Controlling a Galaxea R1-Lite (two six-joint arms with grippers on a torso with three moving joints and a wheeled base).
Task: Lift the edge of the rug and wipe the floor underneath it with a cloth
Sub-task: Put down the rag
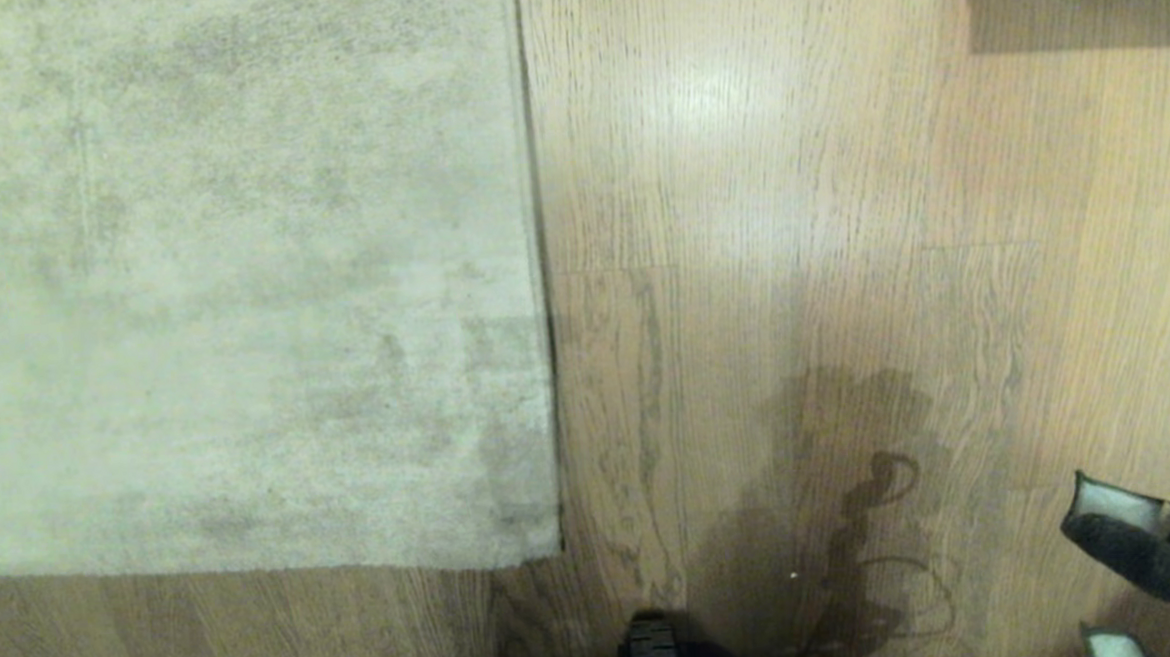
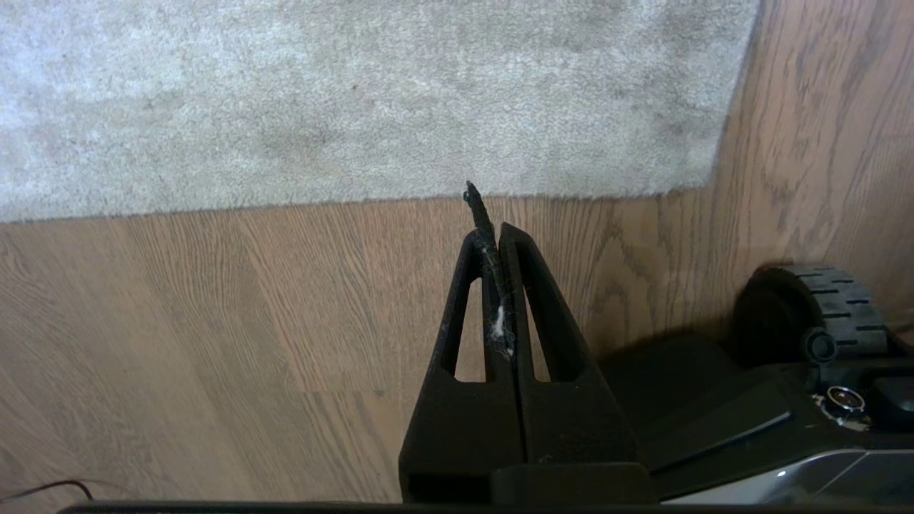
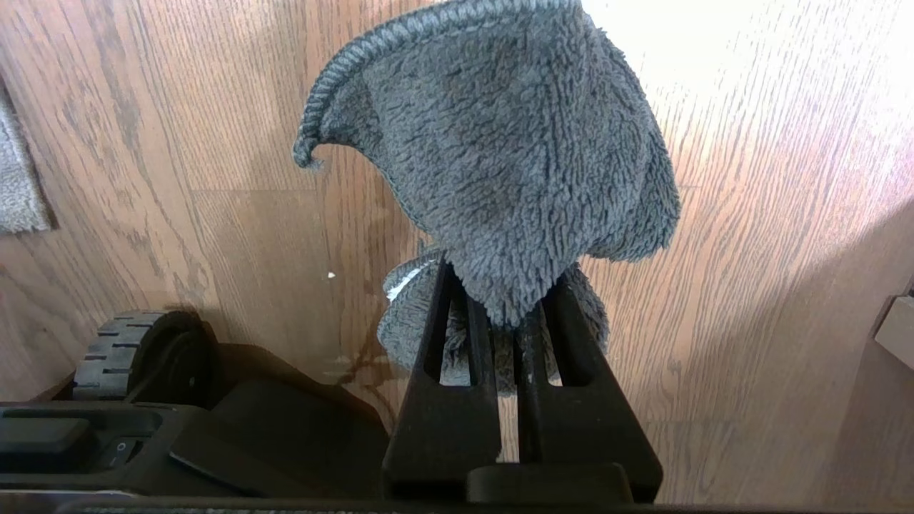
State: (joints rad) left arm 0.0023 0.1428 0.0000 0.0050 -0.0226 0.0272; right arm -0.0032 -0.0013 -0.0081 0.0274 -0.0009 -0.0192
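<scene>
Head view: rug (image 1: 232, 277) lies flat, fills the left and upper-left. Its right edge (image 1: 540, 271) runs straight down to a corner (image 1: 553, 550) near bottom centre. All of it sits flat on the floor (image 1: 839, 205), nothing lifted. Glare patch on the planks to the right of the edge. Dark furniture foot or shadow at top right. Cloth (image 1: 1152, 549) shows at the bottom right, dark face with a pale face behind, up off the floor. Robot's shadow falls on the planks between corner and cloth. A base wheel (image 1: 652, 650) peeks in at bottom centre.

Left wrist view: left gripper (image 2: 493, 228) hangs over bare floor (image 2: 214, 321), just short of the rug's near border (image 2: 357, 198). Jaws clenched together, holding a thin dark strip; bits of fluff stuck between the fingers (image 2: 464, 285). Rug corner (image 2: 714, 182) is off to one side, wheel (image 2: 821, 314) and base on its near side.

Right wrist view: right gripper (image 3: 503, 285) is clamped on the cloth (image 3: 500, 157). Cloth fans out past the fingertips, fuzzy grey face toward camera, stitched hem curling at one end, more of it bunched under the fingers (image 3: 435, 335). Floor (image 3: 750, 214) beneath, cloth not touching it. Sliver of rug (image 3: 18, 185) at the frame edge, well apart. Wheel (image 3: 114, 350) and base in the near corner.
</scene>
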